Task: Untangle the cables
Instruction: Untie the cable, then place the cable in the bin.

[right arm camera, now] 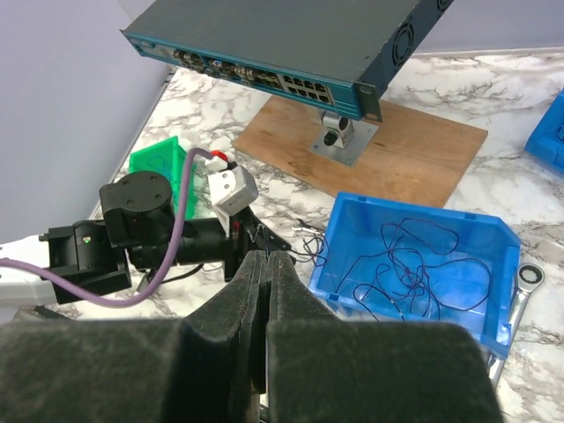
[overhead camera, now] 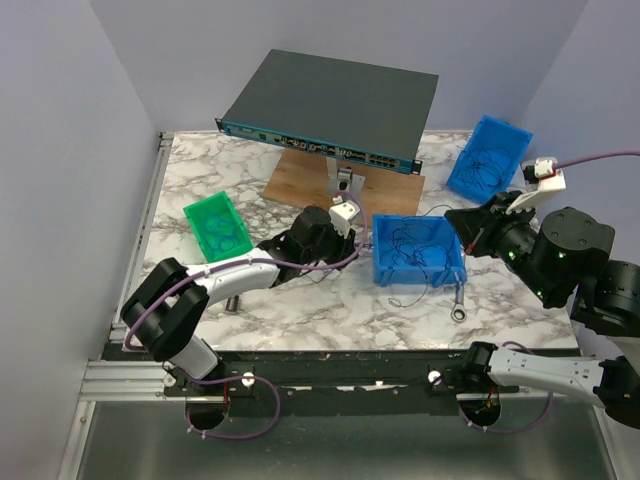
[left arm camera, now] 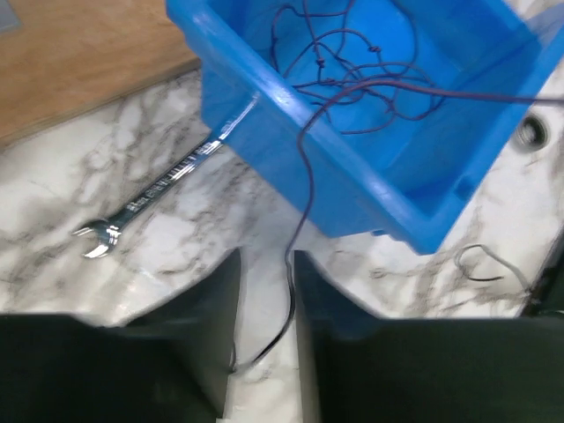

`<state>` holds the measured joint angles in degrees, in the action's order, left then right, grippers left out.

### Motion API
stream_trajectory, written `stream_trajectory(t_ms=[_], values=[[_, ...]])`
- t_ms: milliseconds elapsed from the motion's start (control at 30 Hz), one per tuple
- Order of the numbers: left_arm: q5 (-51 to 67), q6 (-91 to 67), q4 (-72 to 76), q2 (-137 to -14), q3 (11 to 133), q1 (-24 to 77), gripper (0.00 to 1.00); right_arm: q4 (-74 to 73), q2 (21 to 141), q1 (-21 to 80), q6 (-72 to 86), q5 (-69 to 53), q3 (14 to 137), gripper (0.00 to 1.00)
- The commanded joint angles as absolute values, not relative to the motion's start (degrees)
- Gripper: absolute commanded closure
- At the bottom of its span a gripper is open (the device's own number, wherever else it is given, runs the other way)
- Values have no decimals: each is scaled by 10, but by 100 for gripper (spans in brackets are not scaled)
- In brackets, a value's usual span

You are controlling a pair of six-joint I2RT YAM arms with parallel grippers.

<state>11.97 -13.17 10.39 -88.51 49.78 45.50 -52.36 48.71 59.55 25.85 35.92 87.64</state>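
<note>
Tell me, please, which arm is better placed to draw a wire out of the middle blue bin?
Left, probably. A strand of the cables trails over the blue bin and runs between the parted fingers of the left tool. The right tool is shut, off the bin's other side.

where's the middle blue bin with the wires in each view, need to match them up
top external: blue bin just right of centre, nearer than the wooden board.
left wrist: blue bin fills the top right.
right wrist: blue bin lower right of centre.
shared landmark: wooden board, top left in left wrist, upper centre in right wrist.
</note>
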Motion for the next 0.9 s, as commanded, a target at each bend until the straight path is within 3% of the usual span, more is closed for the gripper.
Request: stream_trajectory(t_ms=[0,233,433,600,867], values=[[168,-126,105,-890,502,458,100,-520,486,596,250,356,872,99],[53,-170,88,-833,455,436,100,-566,482,597,293,454,882,99],[54,-319,133,-705,299,272,100,-637,434,597,361,615,938,99],[34,-336,78,-633,264,226,100,-598,386,597,318,610,959,99],[64,-290,44,-554,268,220,100,-546,458,597,268,575,936,99]])
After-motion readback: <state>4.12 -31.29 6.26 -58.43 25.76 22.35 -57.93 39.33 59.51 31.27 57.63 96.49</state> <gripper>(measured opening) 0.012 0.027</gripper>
